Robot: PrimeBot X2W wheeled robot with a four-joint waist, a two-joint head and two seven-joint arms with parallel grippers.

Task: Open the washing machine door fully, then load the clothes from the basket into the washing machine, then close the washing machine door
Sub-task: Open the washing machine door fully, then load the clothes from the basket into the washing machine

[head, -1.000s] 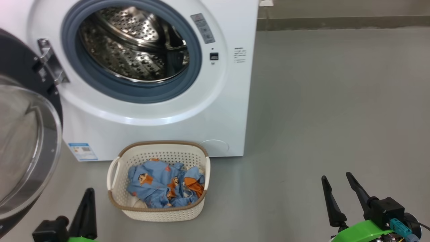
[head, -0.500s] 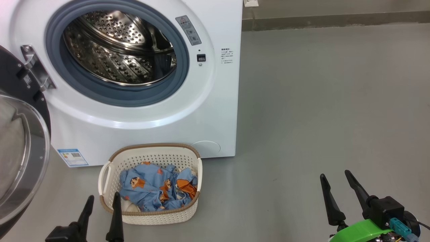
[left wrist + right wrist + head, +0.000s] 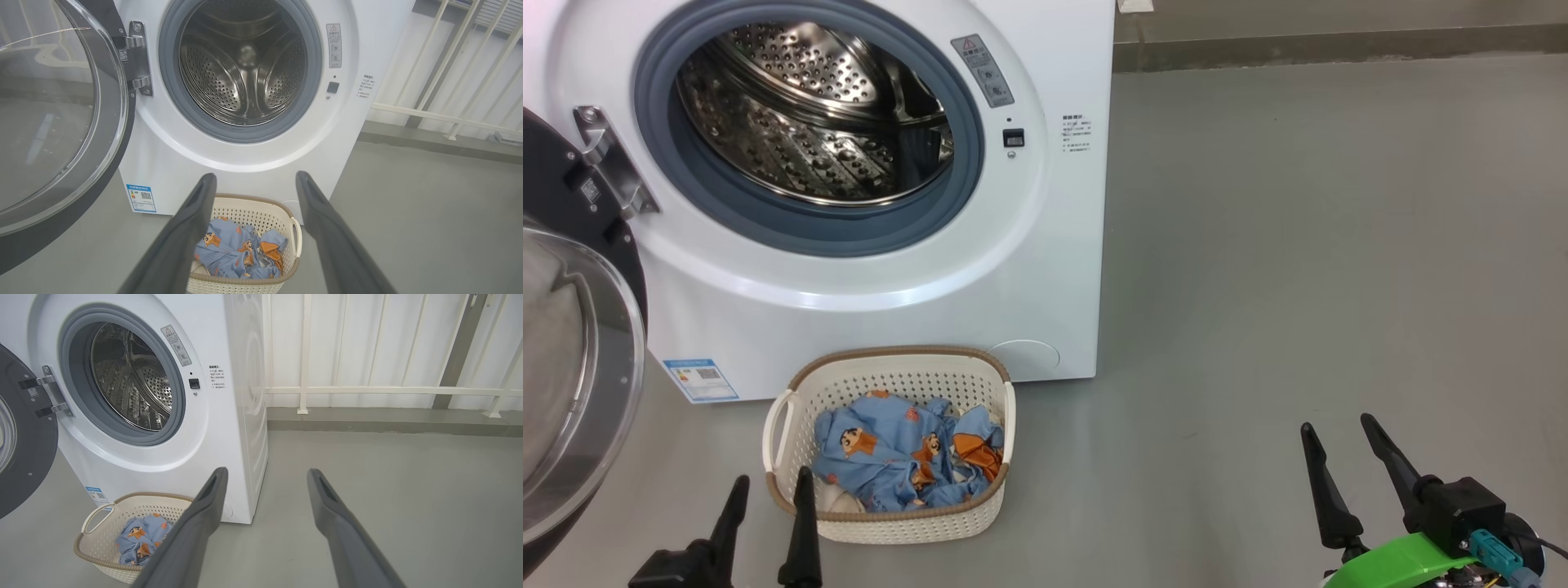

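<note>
Holding clothes (image 3: 907, 461), the basket (image 3: 890, 384) fronts the washing machine (image 3: 1045, 269), drum (image 3: 809, 131) apparently empty; both jaws spread.

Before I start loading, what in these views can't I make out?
Head view, clothes: the top blue garment and the basket wall hide lower pieces, so no count.
Head view, washing machine door: cut off by the left edge.
Head view, drum floor nearest the opening: hidden behind the gasket.
Head view, blue label: print too small to read.
</note>
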